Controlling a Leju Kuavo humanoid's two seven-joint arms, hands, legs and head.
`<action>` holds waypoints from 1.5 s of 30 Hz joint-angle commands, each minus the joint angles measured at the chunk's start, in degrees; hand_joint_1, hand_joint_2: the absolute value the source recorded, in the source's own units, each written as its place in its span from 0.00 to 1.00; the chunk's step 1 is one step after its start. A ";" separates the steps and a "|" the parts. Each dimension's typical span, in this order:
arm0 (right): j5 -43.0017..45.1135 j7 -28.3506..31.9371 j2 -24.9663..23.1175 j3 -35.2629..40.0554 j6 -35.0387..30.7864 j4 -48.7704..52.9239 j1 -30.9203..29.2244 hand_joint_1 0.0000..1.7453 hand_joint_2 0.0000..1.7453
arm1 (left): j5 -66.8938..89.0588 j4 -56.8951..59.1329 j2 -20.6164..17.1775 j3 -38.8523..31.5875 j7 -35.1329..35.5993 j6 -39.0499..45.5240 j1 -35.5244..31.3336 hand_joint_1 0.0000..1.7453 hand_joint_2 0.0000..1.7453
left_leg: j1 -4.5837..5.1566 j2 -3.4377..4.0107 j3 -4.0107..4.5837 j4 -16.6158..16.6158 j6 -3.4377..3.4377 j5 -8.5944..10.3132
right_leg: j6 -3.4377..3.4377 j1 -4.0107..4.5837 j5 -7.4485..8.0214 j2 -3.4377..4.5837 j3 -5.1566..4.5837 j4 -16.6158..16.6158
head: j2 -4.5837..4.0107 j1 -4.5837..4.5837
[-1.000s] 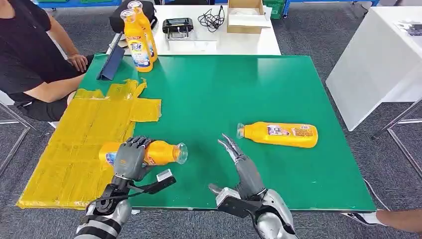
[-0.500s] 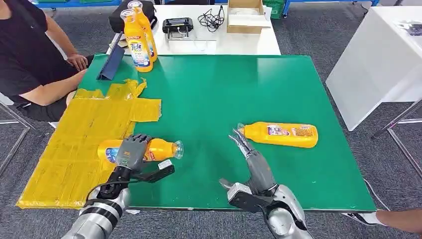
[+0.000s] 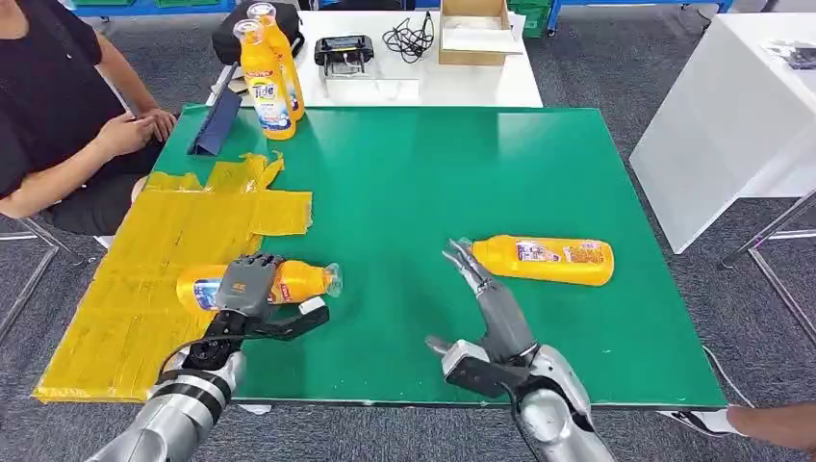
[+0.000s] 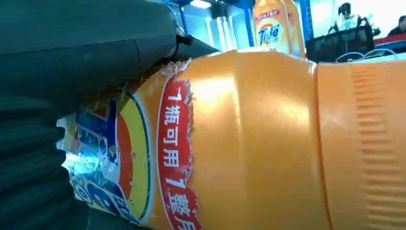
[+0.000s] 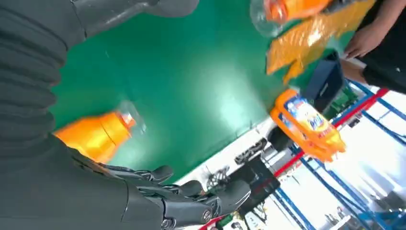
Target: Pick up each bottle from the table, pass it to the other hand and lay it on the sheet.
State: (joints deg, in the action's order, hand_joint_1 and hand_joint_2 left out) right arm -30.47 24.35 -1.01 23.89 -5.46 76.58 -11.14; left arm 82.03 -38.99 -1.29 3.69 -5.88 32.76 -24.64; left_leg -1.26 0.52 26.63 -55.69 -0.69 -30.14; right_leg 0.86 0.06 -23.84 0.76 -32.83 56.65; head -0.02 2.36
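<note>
Four orange bottles show. One bottle (image 3: 289, 284) lies gripped in the left robot hand (image 3: 245, 287), over the yellow sheet's (image 3: 144, 289) edge. Another bottle (image 3: 544, 260) lies on the green counter (image 3: 433, 173) just beyond the right robot hand (image 3: 481, 294), whose fingers are spread, holding nothing.

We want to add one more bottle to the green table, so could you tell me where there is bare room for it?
The widest bare patch is the green table's middle and far right, between the yellow sheet and the lying bottle. The far left corner is crowded by two upright bottles and a blue stand. The near edge holds the left hand gripping a bottle and the right hand.
</note>
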 commanded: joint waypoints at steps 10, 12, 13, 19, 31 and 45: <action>-1.56 -1.11 3.02 -3.35 -2.20 -4.18 -4.57 0.00 1.00 | -0.83 6.02 -0.66 -2.32 -1.99 0.88 -2.52 0.00 0.00 | 0.04 -0.10 -0.04 0.03 0.10 0.03 | 0.06 -0.01 0.02 -0.13 0.02 -0.06 | 0.00 0.00; -2.15 -1.13 2.83 -3.70 -2.54 -3.46 -4.13 0.00 1.00 | -3.30 4.30 -0.11 -3.30 -4.14 1.10 -1.82 0.00 0.00 | 0.05 -0.13 -0.02 0.02 0.08 0.03 | 0.05 -0.02 0.00 -0.16 0.01 -0.04 | 0.00 0.00; -2.15 -1.13 2.83 -3.70 -2.54 -3.46 -4.13 0.00 1.00 | -3.30 4.30 -0.11 -3.30 -4.14 1.10 -1.82 0.00 0.00 | 0.06 -0.13 0.01 0.00 0.06 0.03 | 0.04 -0.03 -0.01 -0.16 -0.01 -0.02 | 0.00 0.00; -4.64 -2.50 2.13 -3.05 -4.49 -4.64 -5.03 0.00 1.00 | -29.45 -7.93 3.37 -10.05 -24.77 1.91 3.17 0.00 0.00 | 0.08 -0.08 0.02 0.00 0.05 0.01 | 0.03 -0.07 -0.01 -0.12 -0.06 -0.01 | 0.00 0.00; -7.74 -6.10 4.08 -3.43 -4.67 -8.10 -6.13 0.00 1.00 | -57.65 -22.90 5.77 -14.87 -34.12 -18.83 8.57 0.00 0.00 | 0.08 -0.10 0.06 0.00 0.11 0.01 | 0.06 -0.06 0.02 -0.14 -0.07 -0.05 | 0.00 0.00; -9.47 -7.12 5.10 -10.18 -4.01 -19.81 -11.37 0.00 1.00 | -78.55 -32.49 10.11 -16.70 -31.85 -45.06 12.86 0.00 0.00 | 0.09 -0.05 0.03 0.02 0.10 0.00 | 0.04 -0.10 0.02 -0.12 -0.04 -0.08 | 0.00 0.02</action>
State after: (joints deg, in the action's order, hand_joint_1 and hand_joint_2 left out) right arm -39.91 16.96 3.69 15.54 -9.92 64.67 -18.29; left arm 3.67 -69.18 6.80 -11.28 -38.21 -12.04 -11.87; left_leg -1.17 0.46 26.70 -55.71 -0.68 -30.14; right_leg 0.88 -0.05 -23.85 0.64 -32.90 56.63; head -0.02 2.38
